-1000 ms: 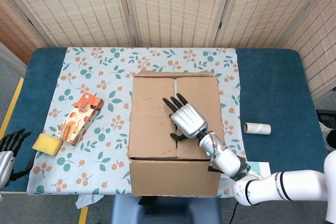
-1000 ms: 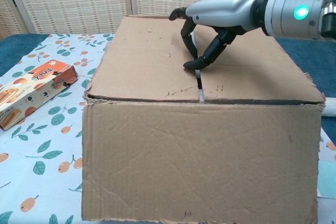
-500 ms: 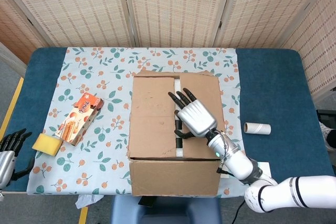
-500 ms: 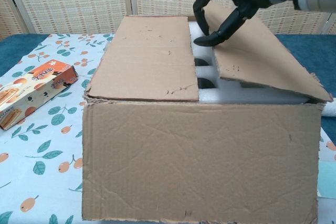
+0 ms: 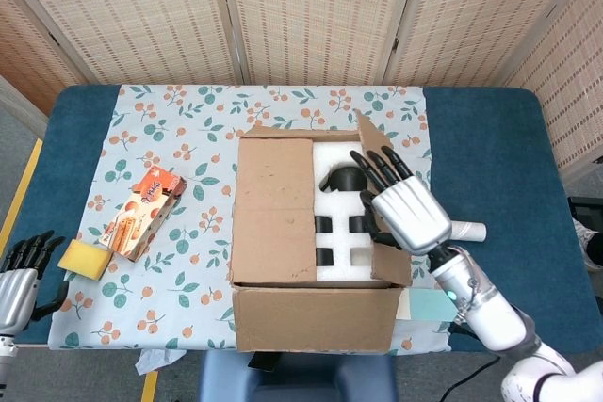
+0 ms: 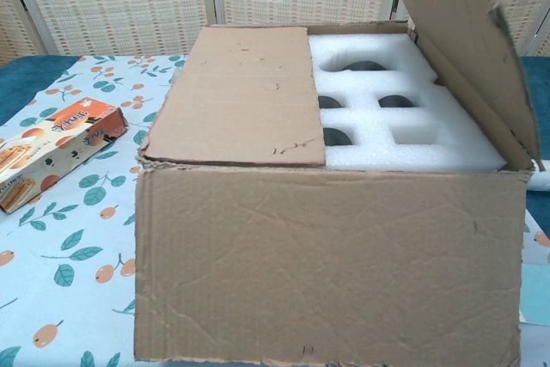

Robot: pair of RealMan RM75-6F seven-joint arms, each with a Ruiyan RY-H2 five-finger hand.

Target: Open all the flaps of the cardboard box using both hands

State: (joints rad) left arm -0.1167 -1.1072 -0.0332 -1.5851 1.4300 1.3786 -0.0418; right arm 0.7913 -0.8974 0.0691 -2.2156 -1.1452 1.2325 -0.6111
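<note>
So from my seat, the cardboard box (image 5: 311, 261) sits in the middle of the floral tablecloth (image 5: 179, 289), near edge close to the robot. The right flap (image 6: 468, 49) is standing up at a steep tilt. My right hand (image 5: 403, 212) is right at that flap's upper edge, fingers (image 5: 377, 168) spread and pointing toward the far side, thumb on the inner side of the flap as far as I can see. I honestly can't tell from the head view whether it's pinching the cardboard or just resting against it, and the chest view only catches a dark fingertip at the top of the frame.

The left flap (image 5: 273, 209) is lying flat, covering the left half of the box. On the right half I see the white foam insert (image 6: 404, 126) with dark cutouts in it.

My left hand (image 5: 21, 275) is way off at the near left corner of the table, well apart from the box, fingers apart and holding nothing.

Other stuff on the table: an orange snack box (image 5: 141, 212) left of the box, a yellow sponge (image 5: 85, 258) just beside its near end, and a cardboard tube (image 5: 468, 230) to the right, behind my right hand.
</note>
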